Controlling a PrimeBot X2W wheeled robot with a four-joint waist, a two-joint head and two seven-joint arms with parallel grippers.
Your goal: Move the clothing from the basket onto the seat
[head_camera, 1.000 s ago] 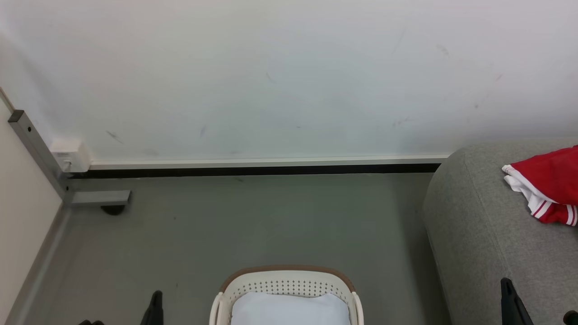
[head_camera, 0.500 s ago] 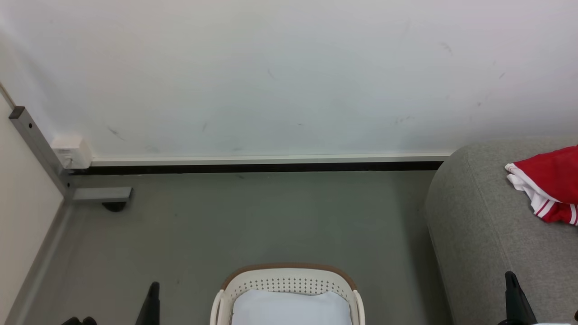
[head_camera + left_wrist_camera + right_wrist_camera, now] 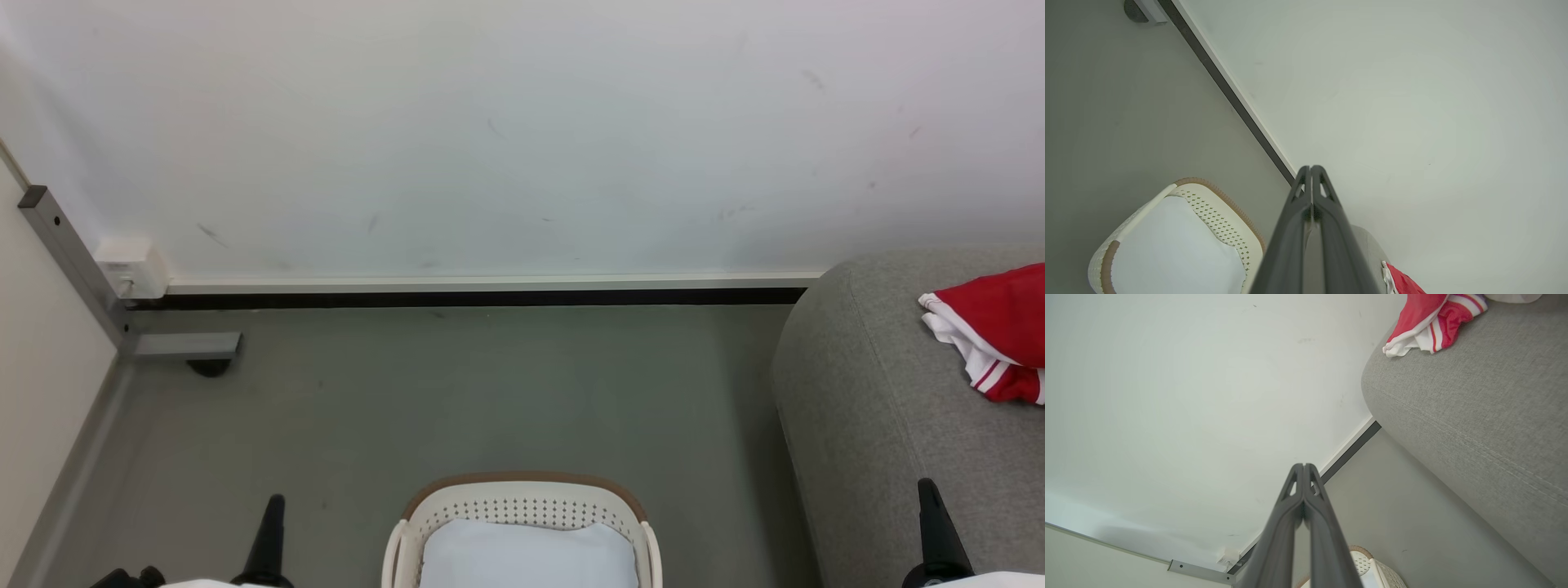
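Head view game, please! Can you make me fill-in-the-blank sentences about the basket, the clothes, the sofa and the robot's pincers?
1. The clothing lying on the grey seat is white and ____.
2. The basket, with a pale pad inside it, stands on the ____.
3. The left pincer and the right pincer are both ____.

Missing words: red; floor; shut.

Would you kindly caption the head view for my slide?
Red clothing lies on the grey seat; the basket holds a pale pad.
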